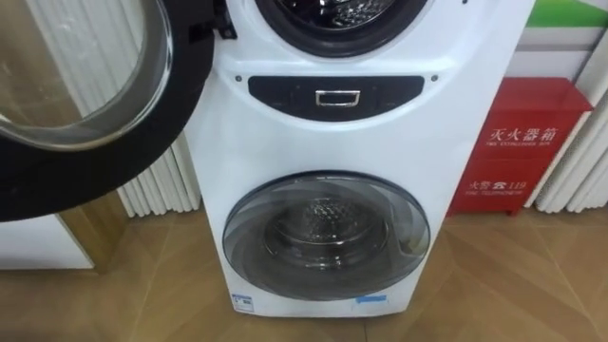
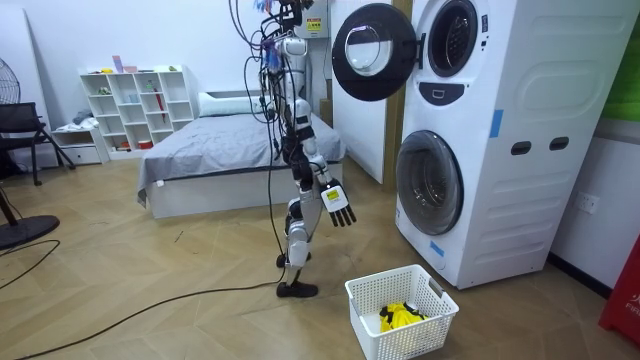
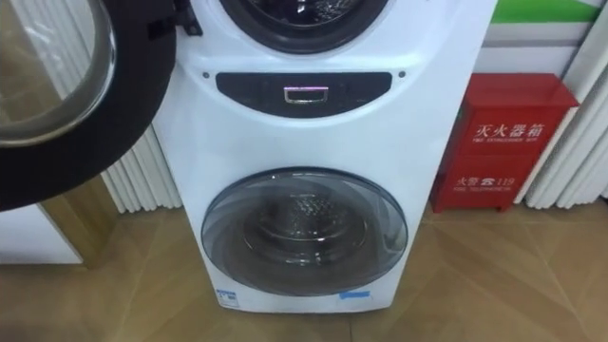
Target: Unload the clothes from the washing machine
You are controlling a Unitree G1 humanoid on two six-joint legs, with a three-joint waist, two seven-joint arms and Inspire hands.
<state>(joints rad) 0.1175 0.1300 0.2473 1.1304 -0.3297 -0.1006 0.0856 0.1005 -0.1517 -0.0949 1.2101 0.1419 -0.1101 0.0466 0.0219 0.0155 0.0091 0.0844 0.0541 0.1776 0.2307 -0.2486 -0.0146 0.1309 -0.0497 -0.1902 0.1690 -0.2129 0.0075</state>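
Observation:
A white stacked washing machine [image 1: 380, 133] stands right in front of me. Its upper round door [image 1: 85, 95] hangs swung open to my left, and the upper drum opening [image 1: 323, 14] shows bare metal at the top edge. The lower door [image 1: 326, 233] is closed, with a grey drum behind the glass. In the room view I stand about a step back from the machine [image 2: 480, 130], facing it. My right hand [image 2: 336, 203] hangs in front of my hip with straight fingers and holds nothing. A white basket [image 2: 372, 300] on the floor beside the machine holds a yellow cloth [image 2: 400, 316].
A red cabinet [image 1: 527, 142] stands on the floor right of the machine, with white ribbed panels [image 1: 161, 185] to its right. Behind me are a bed [image 2: 220, 150], a white shelf [image 2: 135, 105] and a floor fan [image 2: 20, 225]. Bare wooden floor lies around the basket.

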